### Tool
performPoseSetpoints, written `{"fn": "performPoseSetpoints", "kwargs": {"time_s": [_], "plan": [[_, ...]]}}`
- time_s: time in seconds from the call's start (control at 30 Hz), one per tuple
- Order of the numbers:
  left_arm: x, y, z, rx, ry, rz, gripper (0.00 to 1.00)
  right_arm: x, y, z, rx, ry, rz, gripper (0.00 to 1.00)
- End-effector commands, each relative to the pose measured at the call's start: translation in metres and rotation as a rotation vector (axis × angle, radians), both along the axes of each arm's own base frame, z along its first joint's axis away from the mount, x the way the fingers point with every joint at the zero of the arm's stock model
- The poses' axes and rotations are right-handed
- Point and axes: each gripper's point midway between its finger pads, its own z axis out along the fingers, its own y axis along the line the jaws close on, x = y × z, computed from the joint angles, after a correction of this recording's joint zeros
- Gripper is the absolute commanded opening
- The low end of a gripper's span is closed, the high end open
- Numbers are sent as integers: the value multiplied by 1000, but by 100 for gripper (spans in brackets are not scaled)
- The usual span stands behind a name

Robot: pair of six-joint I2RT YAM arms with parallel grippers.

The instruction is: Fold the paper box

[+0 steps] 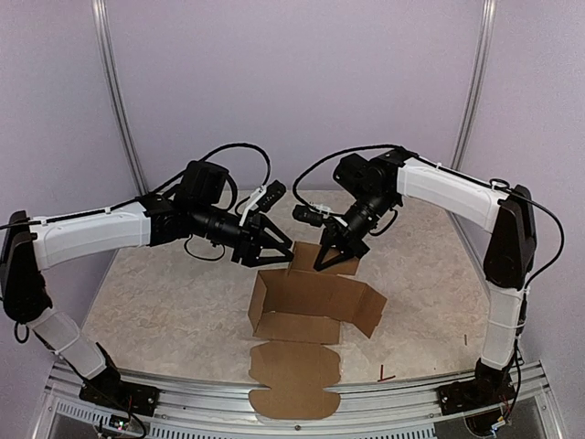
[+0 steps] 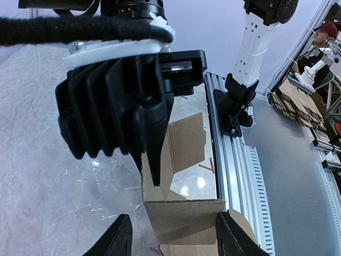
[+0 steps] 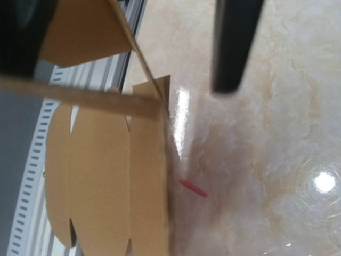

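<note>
Plain brown die-cut cardboard box [image 1: 311,306] partly erected on marbled beige table [image 1: 155,302]. Left gripper [image 1: 285,253] fingers apart, straddling upright panel. Right gripper [image 1: 331,262] closed, tip at rear wall.

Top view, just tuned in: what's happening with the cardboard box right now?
Both arms are at the plain brown cardboard die-cut paper box on the marbled table. It is half formed: side walls stand up, the rounded front flaps lie flat toward the arm bases. The right gripper, shut, has its tip at the far wall. The left gripper, jaws apart, hovers beside it, apparently holding nothing.
</note>
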Motion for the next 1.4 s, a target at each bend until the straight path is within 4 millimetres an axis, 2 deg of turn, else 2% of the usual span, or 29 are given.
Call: {"fn": "performPoseSetpoints", "kwargs": {"time_s": [0.0, 0.13, 0.37, 0.6, 0.73, 0.83, 0.97, 1.13, 1.23, 1.37], "plan": [[0, -13, -1, -14, -7, -39, 51, 0, 4, 7, 19, 8, 2, 1], [3, -18, -9, -1, -7, -27, 47, -6, 4, 12, 46, 21, 25, 1], [5, -25, -10, -39, -3, -26, 40, -17, 3, 23, 93, 53, 77, 2], [7, -34, -18, -31, 40, -47, 20, -19, 2, 26, 100, 50, 85, 3], [8, -33, -19, -31, 37, -39, 12, -19, 0, 23, 86, 34, 81, 4], [9, -29, -16, -35, 24, -27, 1, -18, -4, 23, 84, 26, 72, 5], [10, -24, -17, -29, 13, -6, 0, -12, -16, 29, 89, 23, 39, 13], [17, -13, -9, -43, -27, 34, 0, 2, -45, 59, 185, 15, -10, 31], [21, -7, 0, -68, -38, 42, 0, 17, -63, 73, 253, 17, -59, 35], [21, -6, 10, -102, -55, 30, 0, 41, -81, 71, 301, 60, -140, 36]]}}
